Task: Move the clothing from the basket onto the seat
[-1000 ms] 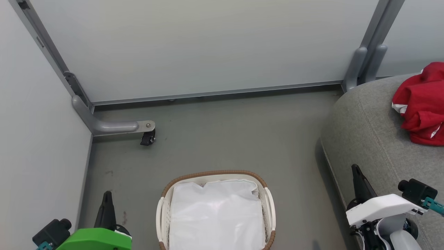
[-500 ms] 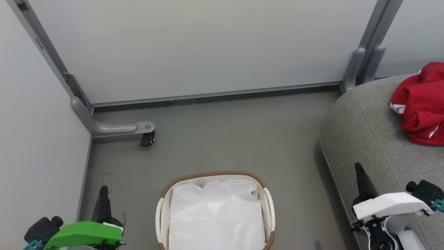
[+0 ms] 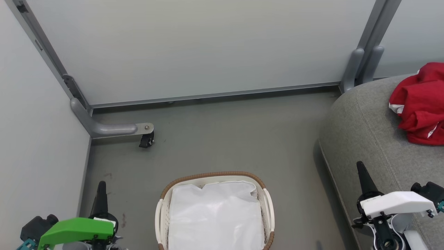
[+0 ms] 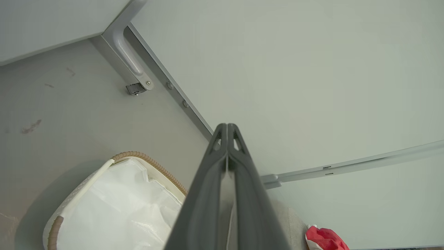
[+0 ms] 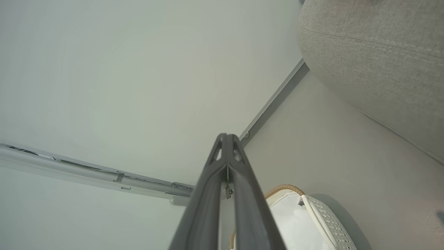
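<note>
Clothing (image 3: 418, 104): one red heap on the seat (image 3: 360, 132), ahead and right of the right gripper (image 3: 360, 167), the nearer arm. One basket (image 3: 211, 174) sits between the grippers, white liner (image 3: 215, 215) showing. Left gripper (image 3: 101, 187) and right are both clenched, empty. Transfer judged complete.

Grey floor (image 3: 225, 139): white basket (image 3: 211, 174) sits on it, bottom middle. Small black wheel (image 3: 145, 140) on floor by left wall. Grey seat (image 3: 364, 139) at right. Red clothing (image 3: 419, 104) lies on seat.
</note>
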Tool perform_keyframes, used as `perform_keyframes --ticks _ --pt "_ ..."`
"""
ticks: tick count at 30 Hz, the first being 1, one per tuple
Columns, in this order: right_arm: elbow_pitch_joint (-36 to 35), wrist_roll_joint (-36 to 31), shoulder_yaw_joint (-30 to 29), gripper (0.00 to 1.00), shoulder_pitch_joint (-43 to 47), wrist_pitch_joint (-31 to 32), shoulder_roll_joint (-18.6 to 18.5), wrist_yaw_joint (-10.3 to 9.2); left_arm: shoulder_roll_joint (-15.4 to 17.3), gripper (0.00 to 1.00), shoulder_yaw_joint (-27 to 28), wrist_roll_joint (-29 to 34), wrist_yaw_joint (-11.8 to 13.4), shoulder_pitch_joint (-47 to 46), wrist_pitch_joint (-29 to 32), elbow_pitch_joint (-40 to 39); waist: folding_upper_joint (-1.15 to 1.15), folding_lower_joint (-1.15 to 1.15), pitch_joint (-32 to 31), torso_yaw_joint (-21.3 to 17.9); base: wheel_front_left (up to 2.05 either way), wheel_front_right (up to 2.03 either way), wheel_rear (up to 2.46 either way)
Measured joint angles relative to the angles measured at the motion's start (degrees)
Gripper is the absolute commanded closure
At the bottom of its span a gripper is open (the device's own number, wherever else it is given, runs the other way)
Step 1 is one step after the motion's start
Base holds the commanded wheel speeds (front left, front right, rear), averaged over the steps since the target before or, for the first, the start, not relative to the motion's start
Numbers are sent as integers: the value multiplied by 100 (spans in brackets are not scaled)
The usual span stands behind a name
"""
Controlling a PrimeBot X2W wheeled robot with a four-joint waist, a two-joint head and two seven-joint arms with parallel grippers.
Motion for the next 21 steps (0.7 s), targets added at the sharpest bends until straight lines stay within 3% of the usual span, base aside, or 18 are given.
perform_keyframes --ticks 21 --pt "-137 1182 -86 100 4 309 -14 -1 2 100 157 -1022 -29 -136 314 -54 0 0 -33 -32 0 0 0"
